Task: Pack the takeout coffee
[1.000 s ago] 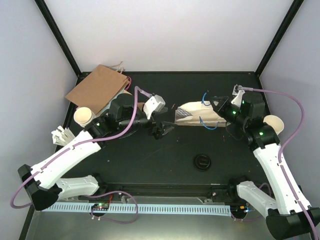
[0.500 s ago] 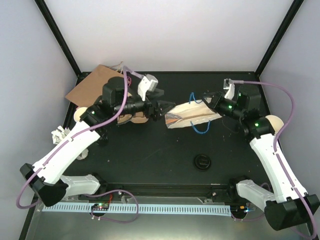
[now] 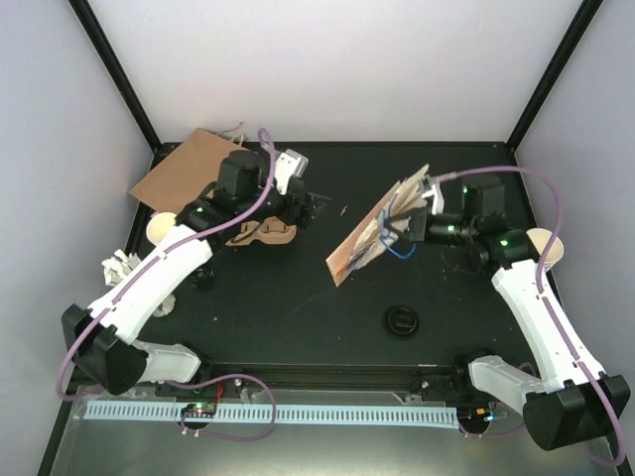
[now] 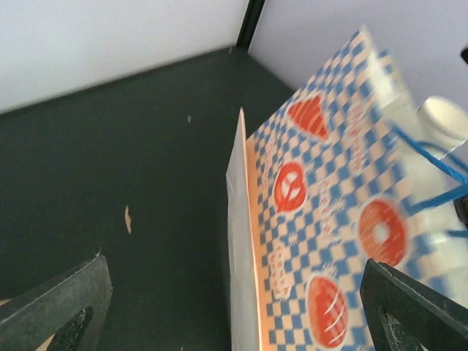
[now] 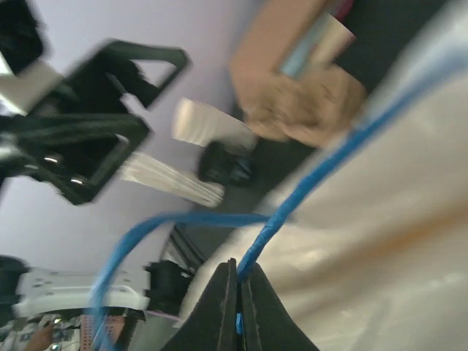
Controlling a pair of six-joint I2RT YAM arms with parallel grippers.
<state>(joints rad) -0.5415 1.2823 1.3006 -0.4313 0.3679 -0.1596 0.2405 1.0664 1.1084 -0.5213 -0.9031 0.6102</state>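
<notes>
Red pretzel and doughnut prints cover the checked paper bag [image 4: 329, 212]; its lettering blurs beyond reading. Flat a second ago, it now hangs tilted from the right gripper [image 5: 238, 276], which is pinched shut on its blue handle [image 5: 329, 175]. The left gripper [image 4: 234, 292] gapes wide, empty. The black coffee lid lies apart on the table [image 3: 298, 307], nearer the arms

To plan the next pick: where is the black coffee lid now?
Top view: the black lid lies on the table, right of centre toward the near edge, in front of the raised checked bag.
</notes>
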